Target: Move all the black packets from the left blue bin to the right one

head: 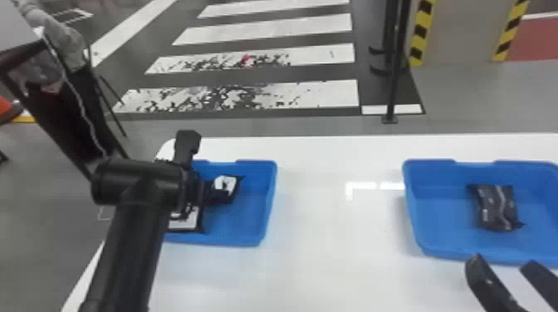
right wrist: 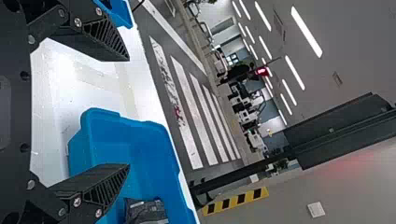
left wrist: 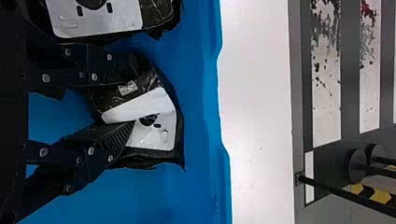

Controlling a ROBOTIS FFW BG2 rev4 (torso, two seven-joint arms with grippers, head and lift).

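Inside the left blue bin, my left gripper holds a black packet with a white label. In the left wrist view the left gripper has its fingers on either side of that packet, which is buckled between them. Another labelled black packet lies beside it, partly under the arm, also seen as a packet in the left wrist view. My right gripper is parked open near the front of the right blue bin; its own view shows the gripper with nothing between its fingers. One black packet lies in the right bin.
The white table spans the space between the bins. A thin black post stands on the floor behind the table. At the far left is a dark frame with cables.
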